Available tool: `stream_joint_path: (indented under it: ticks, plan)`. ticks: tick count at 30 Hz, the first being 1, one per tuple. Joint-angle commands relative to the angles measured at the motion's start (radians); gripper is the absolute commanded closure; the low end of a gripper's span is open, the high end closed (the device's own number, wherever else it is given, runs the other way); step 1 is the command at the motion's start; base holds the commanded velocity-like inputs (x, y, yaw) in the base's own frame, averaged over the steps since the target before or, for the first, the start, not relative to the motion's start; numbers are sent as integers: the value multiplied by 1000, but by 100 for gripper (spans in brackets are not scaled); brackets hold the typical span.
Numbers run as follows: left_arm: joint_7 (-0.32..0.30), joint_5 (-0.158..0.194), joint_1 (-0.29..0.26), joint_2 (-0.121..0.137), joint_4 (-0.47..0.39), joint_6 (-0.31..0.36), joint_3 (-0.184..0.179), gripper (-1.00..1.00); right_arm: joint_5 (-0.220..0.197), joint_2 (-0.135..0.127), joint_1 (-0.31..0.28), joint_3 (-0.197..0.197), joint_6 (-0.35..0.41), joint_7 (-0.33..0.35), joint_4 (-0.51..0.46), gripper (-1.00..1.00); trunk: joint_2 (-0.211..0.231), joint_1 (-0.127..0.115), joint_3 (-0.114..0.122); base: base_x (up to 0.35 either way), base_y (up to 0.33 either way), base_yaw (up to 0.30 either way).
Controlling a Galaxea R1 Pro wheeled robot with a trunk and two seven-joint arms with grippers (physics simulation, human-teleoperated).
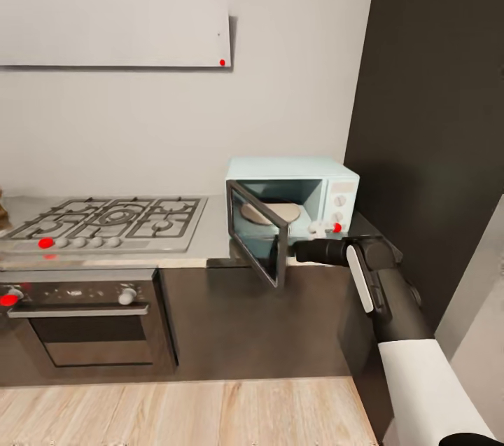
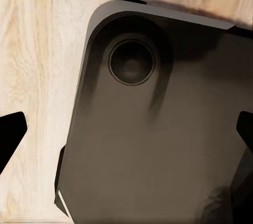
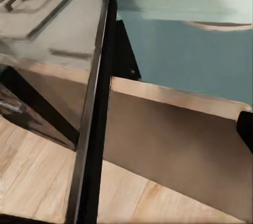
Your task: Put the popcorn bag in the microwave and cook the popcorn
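- Pale blue, the microwave [image 1: 294, 197] is sitting at the right end of the grey countertop [image 1: 210, 239], its dark-framed glass door [image 1: 259, 236] standing wide open.
- Inside, a round tan turntable plate [image 1: 269, 213] is showing; no popcorn bag can be made out.
- The right gripper [image 1: 297, 251] is reaching in just beside the door's free edge; whether its fingers are spread or closed cannot be told.
- The left gripper [image 2: 126, 134] is hanging spread, nothing between its dark fingertips [image 2: 11, 132], over the robot's dark base [image 2: 158, 129] and wood floor [image 2: 37, 50].
- A gas hob [image 1: 105, 220] and built-in oven [image 1: 87, 320] are sitting left of the microwave.
- No lettering is legible anywhere.
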Motion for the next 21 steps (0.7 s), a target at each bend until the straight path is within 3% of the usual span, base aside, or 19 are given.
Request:
stream_joint_path:
  ticks: [1,6,15,21]
  plan:
    - [0,1,0,0,-1,-1,8,-100,-5,1,-1,0,6,3,-1,-100,-1,-1,-1,-270,103,0]
    - [0,1,0,0,-1,-1,7,-100,-16,2,-1,1,6,7,0,-100,-1,-1,-1,-178,78,0]
    - [0,1,0,1,-1,-1,6,-100,-16,19,-1,4,6,7,-1,-100,-1,-1,-1,-8,16,0]
    - [0,1,0,1,-1,-1,6,-100,-16,18,-1,2,6,7,-1,-100,-1,-1,-1,0,182,0]
